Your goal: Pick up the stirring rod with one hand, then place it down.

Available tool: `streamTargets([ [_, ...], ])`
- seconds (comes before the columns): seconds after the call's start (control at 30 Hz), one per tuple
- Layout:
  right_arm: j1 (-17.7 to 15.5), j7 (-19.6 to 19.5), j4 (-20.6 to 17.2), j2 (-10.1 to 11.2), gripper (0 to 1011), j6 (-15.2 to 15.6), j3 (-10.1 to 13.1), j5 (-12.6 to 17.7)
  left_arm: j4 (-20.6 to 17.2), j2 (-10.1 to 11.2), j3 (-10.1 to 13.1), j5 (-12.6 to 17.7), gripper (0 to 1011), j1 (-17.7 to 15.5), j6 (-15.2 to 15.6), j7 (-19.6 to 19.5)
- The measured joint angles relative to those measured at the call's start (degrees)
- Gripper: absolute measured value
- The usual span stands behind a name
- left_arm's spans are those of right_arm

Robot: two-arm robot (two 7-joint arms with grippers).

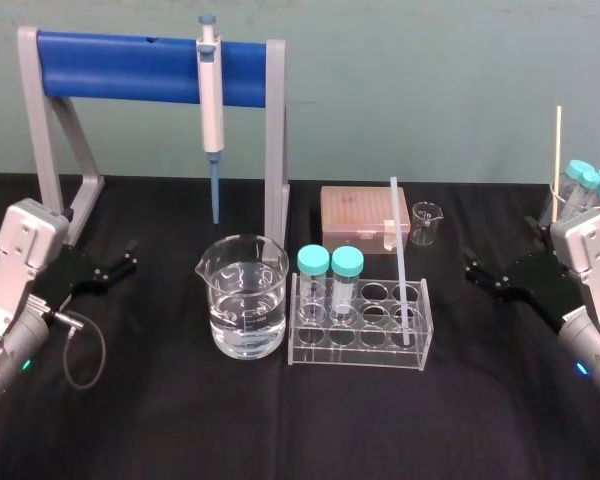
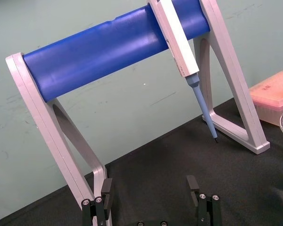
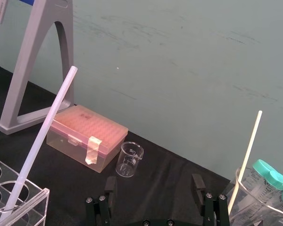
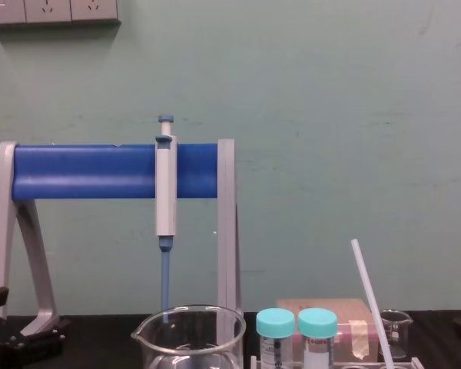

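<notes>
Inside clear acrylic rack [image 1: 358, 349]: thin white translucent stirring rod [image 1: 401, 260], leaning; black left gripper [image 1: 129, 259], right gripper [image 1: 471, 268] splayed, empty.

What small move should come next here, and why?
Probably swing the right end effector inward toward the long, thin, white translucent stirring rod. Its jaws stand open and empty, and the rod leans in the right end of the clear plastic tube rack, on that arm's side; the left end effector sits parked farther off.

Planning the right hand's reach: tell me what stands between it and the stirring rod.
Nothing visible: only bare cloth separates the open right hand from the stirring rod, leaning in the rack at its near end.
</notes>
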Motion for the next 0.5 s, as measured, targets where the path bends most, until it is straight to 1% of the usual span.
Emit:
streamTargets([
  [0.5, 0.0, 0.0, 0.0, 0.0, 1004, 0.0, 0.0, 0.0, 0.0, 0.0, 0.0, 0.0, 1000, 0.0, 0.0, 0.0],
])
